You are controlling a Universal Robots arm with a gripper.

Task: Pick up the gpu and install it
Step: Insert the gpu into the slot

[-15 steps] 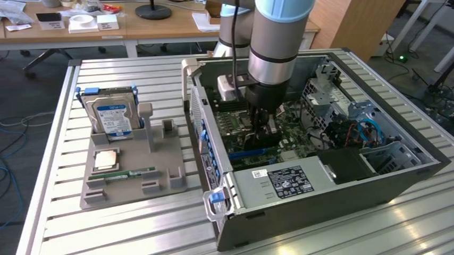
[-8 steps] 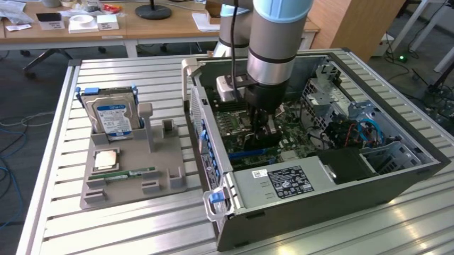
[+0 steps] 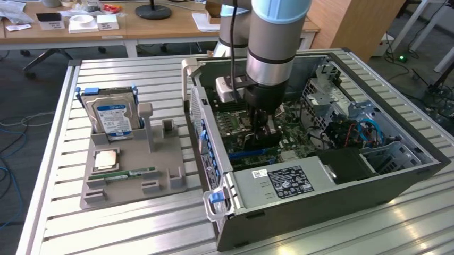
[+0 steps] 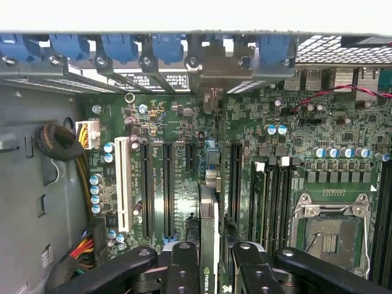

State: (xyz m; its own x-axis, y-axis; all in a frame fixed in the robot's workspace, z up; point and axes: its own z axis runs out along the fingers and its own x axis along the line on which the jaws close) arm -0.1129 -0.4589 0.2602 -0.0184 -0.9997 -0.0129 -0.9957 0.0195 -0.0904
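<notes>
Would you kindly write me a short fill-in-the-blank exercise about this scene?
1. The gripper is shut on the ____.
2. The arm reaches into the open computer ____.
3. On the grey holder, the hard drive stands ____.
Missing words: graphics card; case; upright.

Silver arm w/ lt-blue cap, black screw-studded gripper.

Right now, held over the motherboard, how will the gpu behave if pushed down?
The gpu is a thin board, seen edge-on with the jaws shut on both faces: probably light and stiff, though it could tilt sideways. Over the long black slots, it is likely fragile if pushed off-line.
</notes>
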